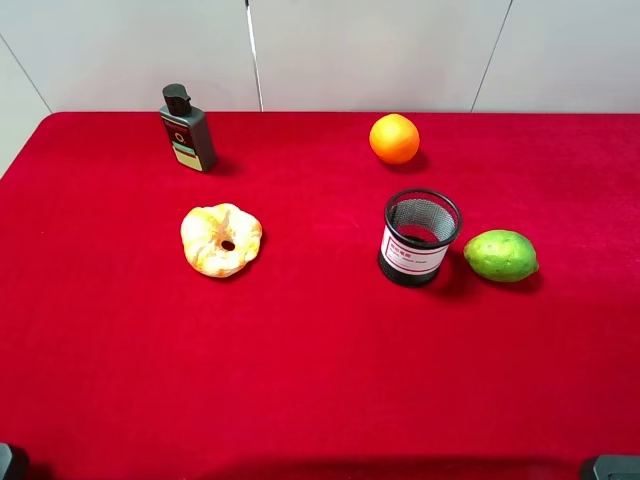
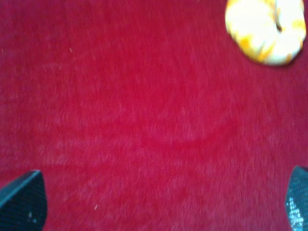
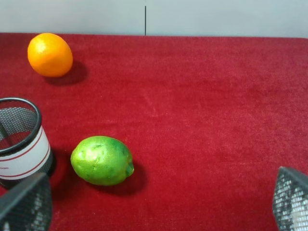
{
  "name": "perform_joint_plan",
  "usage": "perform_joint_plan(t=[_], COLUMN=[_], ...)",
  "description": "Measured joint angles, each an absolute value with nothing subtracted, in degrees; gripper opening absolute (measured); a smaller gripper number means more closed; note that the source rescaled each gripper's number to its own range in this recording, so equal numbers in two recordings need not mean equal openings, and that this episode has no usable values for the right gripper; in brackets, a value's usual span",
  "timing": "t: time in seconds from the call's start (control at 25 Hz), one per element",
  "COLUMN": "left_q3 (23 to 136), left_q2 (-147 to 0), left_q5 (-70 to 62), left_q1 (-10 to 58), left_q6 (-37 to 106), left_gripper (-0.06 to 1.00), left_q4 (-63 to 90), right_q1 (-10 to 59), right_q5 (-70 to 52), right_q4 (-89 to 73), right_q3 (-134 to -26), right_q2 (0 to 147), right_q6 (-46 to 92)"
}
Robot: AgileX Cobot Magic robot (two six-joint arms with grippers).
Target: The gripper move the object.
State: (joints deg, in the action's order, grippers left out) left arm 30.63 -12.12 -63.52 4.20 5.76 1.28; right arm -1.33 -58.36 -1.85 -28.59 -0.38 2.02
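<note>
Exterior high: pen cup [image 1: 420,238] stands upright on the red counter [image 1: 320,380], right of centre, open mouth up, white label band facing the near edge. Lime [image 1: 501,256] just beside it toward the right edge, small gap between them. Orange [image 1: 394,138] behind the cup, near the far edge. Dark bottle [image 1: 187,128] upright toward the far-left corner. Yellow-white ring-shaped pastry [image 1: 221,240] lies left of centre, well apart from the cup. Only dark slivers of the arms show at the near corners; neither claw can be read from here.

Left wrist: left gripper [image 2: 163,204] has fingertips [image 2: 21,202] spread wide, nothing between them, bare red cloth below. Pastry [image 2: 266,30] partly in frame, well ahead of the tips. Picture is soft.

Right wrist: right gripper [image 3: 159,204] also spread wide, mesh-textured fingertips [image 3: 26,204] at the two sides of the frame, nothing held. Pen cup [image 3: 21,142] partly cut off at the frame edge, close to one fingertip; cannot tell whether they touch. Lime [image 3: 102,160] sits just beside the cup, ahead of the claw. Orange [image 3: 50,54] farther off, near the far edge by the grey wall [image 3: 216,17].
</note>
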Motion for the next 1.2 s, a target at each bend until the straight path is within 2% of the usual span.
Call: perform_joint_plan(t=[0.4, 1.2], left_q3=[28.4, 28.4], left_q2=[0.1, 0.2], left_q5=[-61.0, -61.1], left_q1=[1.1, 1.1], left_q6=[5.9, 5.9], left_gripper=[1.00, 1.00], left_q4=[2.8, 2.8], right_q1=[-1.3, -1.3], right_q5=[-58.4, -58.4], right_q4=[-1.9, -1.9], right_q3=[-28.6, -28.6], right_q2=[-0.4, -0.4], right_q6=[2.0, 2.0])
